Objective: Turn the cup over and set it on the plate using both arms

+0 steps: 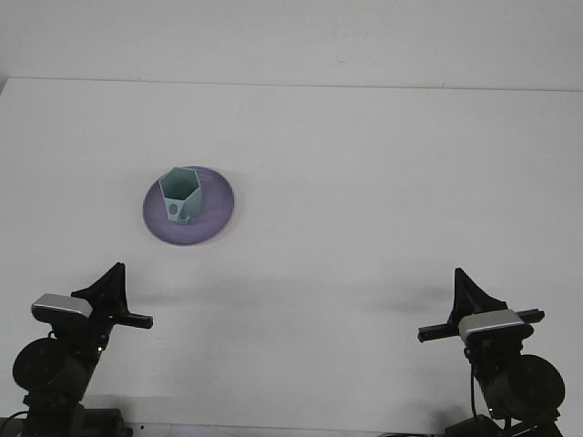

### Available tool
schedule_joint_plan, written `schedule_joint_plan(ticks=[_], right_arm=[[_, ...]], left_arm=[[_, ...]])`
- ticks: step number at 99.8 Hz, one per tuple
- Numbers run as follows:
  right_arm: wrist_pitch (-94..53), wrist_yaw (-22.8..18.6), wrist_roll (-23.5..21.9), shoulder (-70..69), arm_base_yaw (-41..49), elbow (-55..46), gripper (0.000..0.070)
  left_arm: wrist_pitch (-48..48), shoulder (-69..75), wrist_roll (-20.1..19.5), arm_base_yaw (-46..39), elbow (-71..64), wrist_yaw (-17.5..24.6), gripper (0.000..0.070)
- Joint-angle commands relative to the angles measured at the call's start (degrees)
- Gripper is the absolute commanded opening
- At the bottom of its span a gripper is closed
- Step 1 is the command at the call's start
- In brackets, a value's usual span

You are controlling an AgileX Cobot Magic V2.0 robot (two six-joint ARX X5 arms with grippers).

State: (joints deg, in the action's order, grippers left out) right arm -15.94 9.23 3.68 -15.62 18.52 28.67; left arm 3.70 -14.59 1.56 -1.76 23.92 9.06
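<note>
A pale green hexagonal cup (180,194) stands upright, opening up, on the purple plate (217,211) at the left-middle of the white table. Neither arm touches it. My left gripper (111,280) is well above the table at the near left edge, well in front of the plate, and its fingers read as one dark point, shut and empty. My right gripper (468,289) sits at the near right edge, far from the plate, also drawn to a single point with nothing in it.
The white table (364,182) ends at a far edge along the top, with a pale wall behind. Both arm bases and their wrist cameras occupy the near corners.
</note>
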Motion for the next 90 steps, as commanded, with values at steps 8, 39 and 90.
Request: schedule_joint_plan(ticks=[8,39,90], right_arm=[[0.3,0.2,0.6,-0.2,0.1,0.4,0.0],[0.4,0.2,0.6,-0.2,0.1,0.5,0.0],[0.5,0.2,0.6,-0.2,0.1,0.5,0.0]], left_arm=[[-0.7,0.0,1.0,0.0,0.7,-0.3,0.0015],[-0.7,0.1,1.0,0.0,0.7,-0.3,0.0015],[-6.7,6.2,-1.4,2.0,-8.5,-10.1,0.0015]])
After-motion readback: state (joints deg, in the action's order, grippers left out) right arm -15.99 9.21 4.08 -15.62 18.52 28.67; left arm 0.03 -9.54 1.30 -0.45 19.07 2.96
